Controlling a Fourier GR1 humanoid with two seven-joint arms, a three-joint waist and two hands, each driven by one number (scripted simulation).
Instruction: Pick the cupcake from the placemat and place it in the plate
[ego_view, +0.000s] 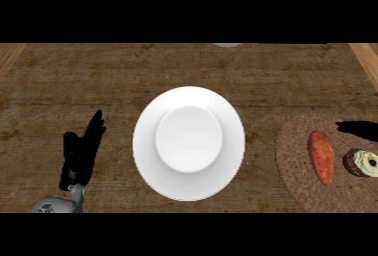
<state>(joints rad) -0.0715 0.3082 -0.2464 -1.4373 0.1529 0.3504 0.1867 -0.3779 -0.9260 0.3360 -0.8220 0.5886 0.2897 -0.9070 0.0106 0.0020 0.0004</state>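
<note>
A: Where is open counter (88, 75)?
B: Along the far side and between plate (151, 150) and placemat (295, 170).
A: Obstacles?
B: A sweet potato (321, 157) lies just left of the cupcake (363, 163).

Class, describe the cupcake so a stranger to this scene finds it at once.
Start at the round woven placemat right of the white plate. Two items lie on it. The cupcake is the small round dark one with pale topping at the right edge, unlike the long orange sweet potato.

Glossy white ceramic-looking plate (189, 137), coarse woven placemat (303, 175), matt rough-grained wooden counter (111, 75).
</note>
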